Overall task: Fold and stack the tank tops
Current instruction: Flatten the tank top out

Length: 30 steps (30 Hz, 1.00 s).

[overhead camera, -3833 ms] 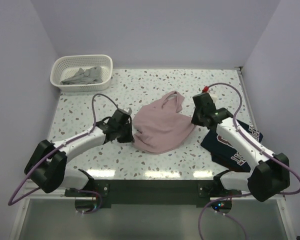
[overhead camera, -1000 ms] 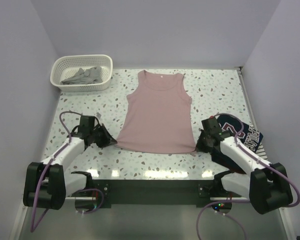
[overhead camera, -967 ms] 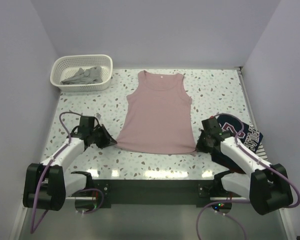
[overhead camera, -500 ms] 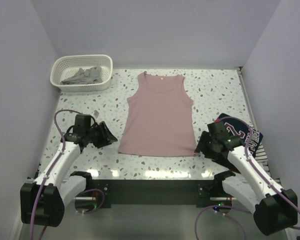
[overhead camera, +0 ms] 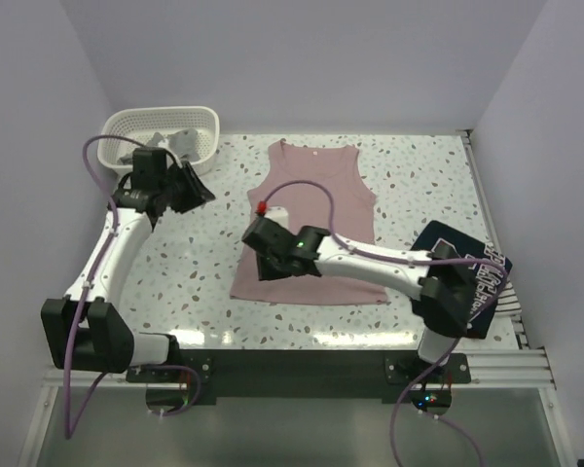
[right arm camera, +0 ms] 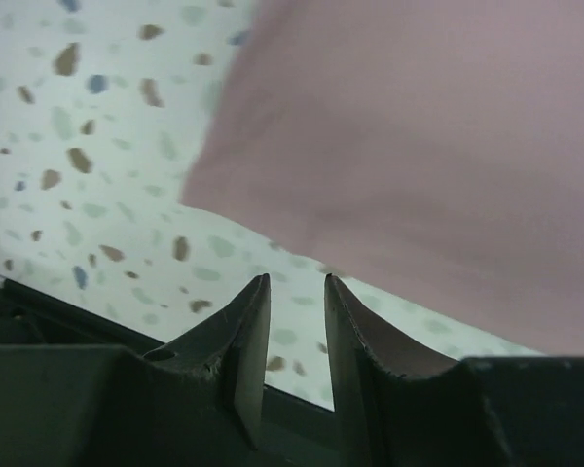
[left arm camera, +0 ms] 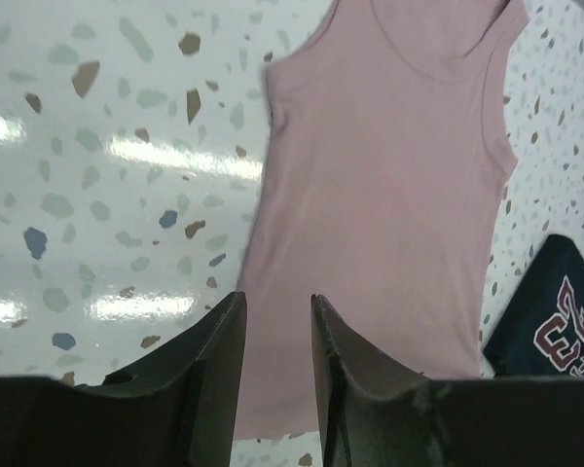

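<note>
The dusty pink tank top (overhead camera: pixel 316 219) lies spread flat in the middle of the table, neckline to the back. My left gripper (overhead camera: pixel 202 192) hangs high beside the basket, open and empty; the left wrist view has its fingers (left arm camera: pixel 275 302) apart above the pink top (left arm camera: pixel 380 175). My right gripper (overhead camera: pixel 261 263) reaches across the top's lower left corner, jaws narrowly open with nothing between them (right arm camera: pixel 297 282), the pink hem (right arm camera: pixel 419 146) just beyond. The navy tank top (overhead camera: pixel 467 272) lies folded at the right edge. The grey tank top (overhead camera: pixel 182 139) sits in the basket, partly hidden by my left arm.
A white lattice basket (overhead camera: pixel 127 125) stands at the back left corner. The table's near edge (right arm camera: pixel 39 302) runs just below my right fingers. The right arm stretches over the pink top's lower half. Walls close in the table on three sides.
Both grippers have opened and left the pink top's hem corners. The left arm rose and swung back toward the basket. The right arm swept left across the top to its lower left corner.
</note>
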{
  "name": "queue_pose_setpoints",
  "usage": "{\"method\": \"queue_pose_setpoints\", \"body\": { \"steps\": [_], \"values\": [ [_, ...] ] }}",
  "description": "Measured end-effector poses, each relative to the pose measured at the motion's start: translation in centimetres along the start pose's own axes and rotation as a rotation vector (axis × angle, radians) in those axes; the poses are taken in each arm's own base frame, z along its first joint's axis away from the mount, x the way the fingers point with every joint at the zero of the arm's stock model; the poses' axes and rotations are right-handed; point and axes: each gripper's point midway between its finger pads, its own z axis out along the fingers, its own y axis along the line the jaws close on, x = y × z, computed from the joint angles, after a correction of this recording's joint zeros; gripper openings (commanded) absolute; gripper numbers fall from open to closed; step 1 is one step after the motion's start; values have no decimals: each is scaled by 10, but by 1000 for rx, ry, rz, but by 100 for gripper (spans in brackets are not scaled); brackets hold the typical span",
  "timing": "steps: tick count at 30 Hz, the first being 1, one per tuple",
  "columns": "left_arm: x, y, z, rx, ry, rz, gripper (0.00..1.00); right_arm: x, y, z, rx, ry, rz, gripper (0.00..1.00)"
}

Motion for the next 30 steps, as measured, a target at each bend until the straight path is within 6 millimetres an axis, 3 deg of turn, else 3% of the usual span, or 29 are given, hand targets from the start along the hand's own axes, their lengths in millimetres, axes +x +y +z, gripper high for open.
{"method": "queue_pose_setpoints", "body": {
  "steps": [3, 8, 11, 14, 17, 24, 30],
  "values": [
    [-47, -13, -28, -16, -128, 5, 36, 6, 64, 26, -51, -9, -73, 29],
    [-101, -30, -96, -39, -342, 7, 36, 30, 130, 61, -97, 1, -156, 28],
    [-116, -50, -139, 1, -444, 19, 36, 42, 142, 81, -86, 14, -183, 29],
    [-125, -64, -165, 38, -503, 33, 36, 47, 139, 96, -43, 20, -204, 29],
    [-126, -67, -168, 48, -506, 36, 36, 46, 133, 102, -10, 11, -212, 29],
    [-107, -52, -140, 18, -409, 20, 36, 39, 130, 103, 25, -17, -220, 29],
    [-99, -47, -130, 14, -374, 16, 36, 46, 118, 114, 78, -10, -240, 32]
  ]
}}
